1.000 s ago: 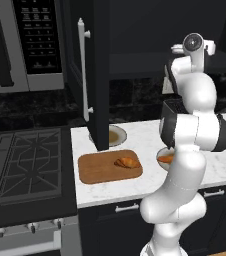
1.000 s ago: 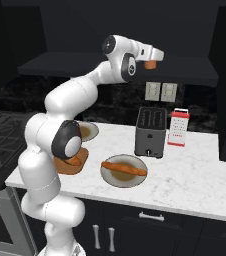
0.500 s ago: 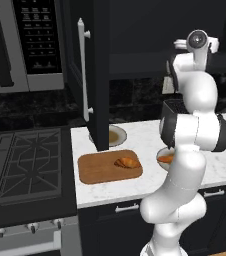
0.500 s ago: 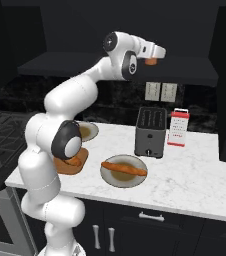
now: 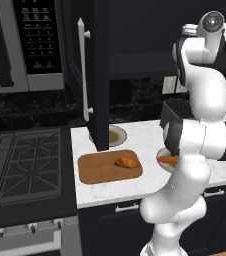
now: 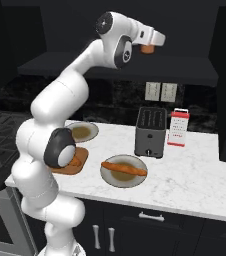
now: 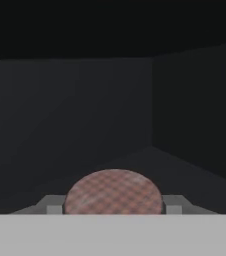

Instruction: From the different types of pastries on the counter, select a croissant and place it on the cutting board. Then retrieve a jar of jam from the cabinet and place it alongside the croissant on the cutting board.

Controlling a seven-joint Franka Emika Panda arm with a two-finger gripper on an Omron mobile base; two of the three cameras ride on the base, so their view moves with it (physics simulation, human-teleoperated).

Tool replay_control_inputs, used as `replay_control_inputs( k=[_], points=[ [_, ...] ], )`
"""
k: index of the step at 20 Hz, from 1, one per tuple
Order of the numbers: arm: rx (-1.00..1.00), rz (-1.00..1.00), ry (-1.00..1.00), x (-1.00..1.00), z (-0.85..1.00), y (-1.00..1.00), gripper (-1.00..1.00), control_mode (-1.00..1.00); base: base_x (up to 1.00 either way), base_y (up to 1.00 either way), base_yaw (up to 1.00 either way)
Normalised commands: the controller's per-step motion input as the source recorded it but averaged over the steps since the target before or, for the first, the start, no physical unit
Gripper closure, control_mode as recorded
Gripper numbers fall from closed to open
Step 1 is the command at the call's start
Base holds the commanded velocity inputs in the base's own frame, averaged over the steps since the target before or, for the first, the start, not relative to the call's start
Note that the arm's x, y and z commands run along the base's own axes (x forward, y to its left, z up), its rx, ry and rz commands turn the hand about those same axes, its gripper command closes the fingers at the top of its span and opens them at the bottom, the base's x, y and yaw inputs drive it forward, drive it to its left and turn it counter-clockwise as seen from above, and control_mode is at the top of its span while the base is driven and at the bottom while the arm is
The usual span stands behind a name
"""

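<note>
— Marbled white counter (image 5: 115, 187) under dark cabinets; what sits on it?

— My cutting board (image 5: 102, 168) lies near the counter's left edge, beside the stove (image 5: 22, 165). The croissant (image 5: 127, 162) rests on the board's right half. Behind the board, toward the back edge, stands a grey plate (image 6: 83, 132) just by the open cabinet door (image 5: 87, 75) with its long silver handle (image 5: 83, 70).

— And the long pastry?

— It lies across a second round plate (image 6: 107, 173) near the front edge: the long orange-brown pastry (image 6: 123, 168). A dark toaster (image 6: 150, 131) stands behind it, and a red-and-white box grater with a red handle (image 6: 178, 127) just to the toaster's right.

— Where is your tool?

— My tool (image 6: 150, 46) is raised high, level with the cabinet shelf, and it pinches the jar of jam (image 6: 146, 48). From my hand camera the jar's checked reddish lid (image 7: 113, 193) sits between my fingertips (image 7: 54, 208), with the dark cabinet interior (image 7: 85, 105) beyond.

— Any writing you can read?

— None; the microwave (image 5: 20, 45) panel's marks are too small to read.
</note>
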Motion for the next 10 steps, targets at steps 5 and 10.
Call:
replay_control_inputs(
  k=[5, 10],
  points=[
    [-0.01, 0.09, -0.29, -1.0, -0.35, 0.21, 1.0, -1.0, 0.0, 0.0, 0.0],
    [0.0, 0.11, -0.22, -1.0, 0.0, 0.17, 1.0, -1.0, 0.0, 0.0, 0.0]
  ],
)
